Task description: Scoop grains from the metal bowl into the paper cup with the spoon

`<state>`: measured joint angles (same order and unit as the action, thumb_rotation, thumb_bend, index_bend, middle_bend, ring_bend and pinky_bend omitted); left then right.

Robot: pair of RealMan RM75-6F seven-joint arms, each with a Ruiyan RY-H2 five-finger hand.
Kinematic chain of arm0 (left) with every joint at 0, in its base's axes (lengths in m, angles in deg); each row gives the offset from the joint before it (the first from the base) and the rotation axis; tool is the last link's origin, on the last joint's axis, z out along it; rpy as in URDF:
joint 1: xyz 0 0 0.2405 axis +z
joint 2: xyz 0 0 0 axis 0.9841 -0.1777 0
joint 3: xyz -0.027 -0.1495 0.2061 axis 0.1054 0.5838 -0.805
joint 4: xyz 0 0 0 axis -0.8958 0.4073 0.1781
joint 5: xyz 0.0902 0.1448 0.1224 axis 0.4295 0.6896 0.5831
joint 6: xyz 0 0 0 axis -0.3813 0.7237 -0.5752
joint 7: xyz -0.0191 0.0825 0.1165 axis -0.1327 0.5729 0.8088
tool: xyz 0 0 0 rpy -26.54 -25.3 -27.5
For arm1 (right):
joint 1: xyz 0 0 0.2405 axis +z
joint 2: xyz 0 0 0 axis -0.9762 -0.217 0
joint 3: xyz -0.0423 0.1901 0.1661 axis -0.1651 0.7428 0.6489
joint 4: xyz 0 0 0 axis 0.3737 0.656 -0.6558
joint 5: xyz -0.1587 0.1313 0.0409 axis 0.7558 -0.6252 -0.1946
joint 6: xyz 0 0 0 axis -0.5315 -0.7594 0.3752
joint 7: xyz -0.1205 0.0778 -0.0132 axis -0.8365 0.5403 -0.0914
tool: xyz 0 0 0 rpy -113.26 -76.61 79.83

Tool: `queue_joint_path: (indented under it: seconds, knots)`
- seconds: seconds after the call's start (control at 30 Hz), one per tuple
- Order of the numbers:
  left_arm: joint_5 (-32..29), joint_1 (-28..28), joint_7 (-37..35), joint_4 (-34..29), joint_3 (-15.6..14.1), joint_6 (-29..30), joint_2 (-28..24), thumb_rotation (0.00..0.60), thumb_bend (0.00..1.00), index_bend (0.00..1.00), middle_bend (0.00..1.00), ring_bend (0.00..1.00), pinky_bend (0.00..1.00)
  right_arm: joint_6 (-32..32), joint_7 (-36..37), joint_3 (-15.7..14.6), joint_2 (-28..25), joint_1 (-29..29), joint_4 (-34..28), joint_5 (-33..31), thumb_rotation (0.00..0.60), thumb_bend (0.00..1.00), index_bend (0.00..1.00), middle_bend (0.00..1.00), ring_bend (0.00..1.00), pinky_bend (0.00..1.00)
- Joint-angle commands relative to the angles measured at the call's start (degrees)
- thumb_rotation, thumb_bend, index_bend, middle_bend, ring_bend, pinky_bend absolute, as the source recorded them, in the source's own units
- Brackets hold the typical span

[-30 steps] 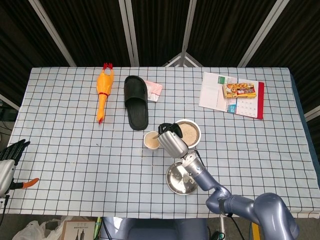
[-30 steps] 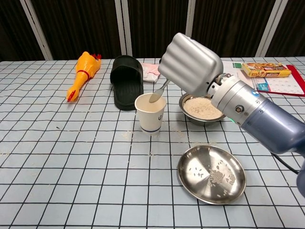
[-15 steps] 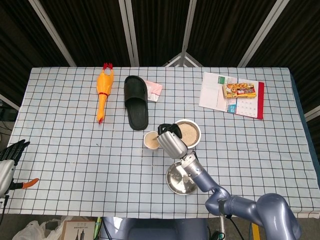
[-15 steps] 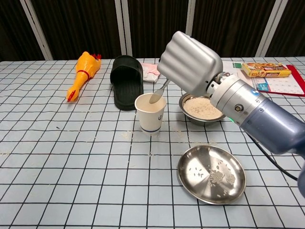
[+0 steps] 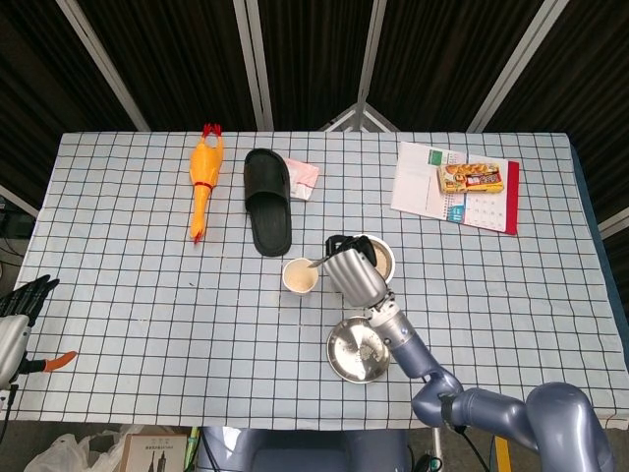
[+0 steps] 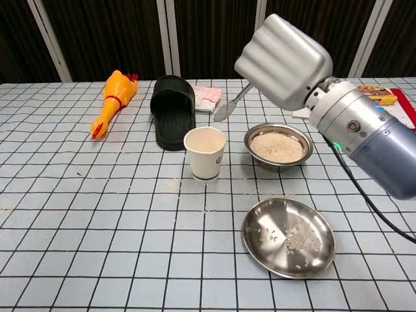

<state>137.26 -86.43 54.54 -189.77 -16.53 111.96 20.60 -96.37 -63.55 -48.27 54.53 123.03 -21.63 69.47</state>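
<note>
Overhead, right robot hand (image 6: 284, 62) grips spoon (image 6: 229, 108) above paper cup (image 6: 205, 153) (bowl of spoon seemingly empty).

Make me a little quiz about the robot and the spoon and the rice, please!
1. True or false: the spoon is dipped inside the paper cup.
2. Which hand holds the spoon: A) left hand, B) right hand?
3. Fill in: the metal bowl of grains sits beside the cup, and nearer the robot lies a shallow metal ____ with a few grains in it.

Key: 1 false, the spoon is raised above the table beside the cup. 2 B. 3 plate.
</note>
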Motion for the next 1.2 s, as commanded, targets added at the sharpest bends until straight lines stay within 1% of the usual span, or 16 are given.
queue_joint_path:
  seconds: [0.03, 0.17, 0.23, 0.37, 0.5, 0.67, 0.83, 0.97, 1.2]
  knots:
    - [-0.06, 0.02, 0.14, -0.02, -0.02, -0.01, 0.03, 0.6, 0.0, 0.0, 0.0, 0.0, 0.0, -1.99, 1.85, 0.93, -2.21, -1.97, -2.99, -0.87, 0.6, 0.6, 0.64, 0.86, 1.0, 1.0]
    - [0.0, 0.09, 0.43, 0.0, -0.03, 0.19, 0.1, 0.6, 0.0, 0.0, 0.0, 0.0, 0.0, -3.8, 3.74, 1.05, -4.58, -4.41, -6.24, -1.75, 0.6, 0.6, 0.64, 0.86, 1.0, 1.0]
    - [0.08, 0.15, 0.54, 0.01, -0.03, 0.34, 0.13, 0.6, 0.0, 0.0, 0.0, 0.0, 0.0, -4.88, 5.03, 0.28, -5.97, -6.26, -7.87, -1.98, 0.6, 0.6, 0.64, 0.86, 1.0, 1.0]
    - [0.26, 0.21, 1.12, 0.1, -0.07, 0.61, 0.31, 0.6, 0.0, 0.0, 0.0, 0.0, 0.0, -5.99, 6.56, -1.84, -7.57, -8.96, -9.4, -1.79, 0.6, 0.6, 0.64, 0.86, 1.0, 1.0]
    - [0.27, 0.34, 2.33, 0.12, -0.07, 1.07, 0.7, 0.6, 0.0, 0.0, 0.0, 0.0, 0.0, -7.45, 9.32, -5.26, -8.17, -12.41, -10.41, -0.79, 0.6, 0.6, 0.64, 0.86, 1.0, 1.0]
    - [0.32, 0.57, 3.55, 0.17, -0.06, 1.72, 1.15, 0.6, 0.0, 0.0, 0.0, 0.0, 0.0, -8.02, 10.68, -8.49, -6.76, -15.46, -10.53, 0.19, 0.6, 0.6, 0.64, 0.86, 1.0, 1.0]
    - [0.45, 0.86, 3.98, 0.42, -0.04, 2.38, 1.47, 0.6, 0.0, 0.0, 0.0, 0.0, 0.0, -7.91, 11.01, -11.29, -4.27, -18.22, -10.04, 0.92, 0.6, 0.6, 0.64, 0.86, 1.0, 1.0]
    - [0.43, 1.06, 3.97, 0.57, 0.06, 2.79, 1.57, 0.6, 0.0, 0.0, 0.0, 0.0, 0.0, -7.95, 10.74, -12.41, -2.63, -19.78, -9.6, 1.6, 0.6, 0.6, 0.64, 0.86, 1.0, 1.0]
    - [0.11, 1.17, 3.55, 0.8, 0.45, 3.12, 1.67, 0.6, 0.0, 0.0, 0.0, 0.0, 0.0, -7.48, 10.49, -12.65, -0.92, -21.64, -8.67, 2.19, 0.6, 0.6, 0.64, 0.86, 1.0, 1.0]
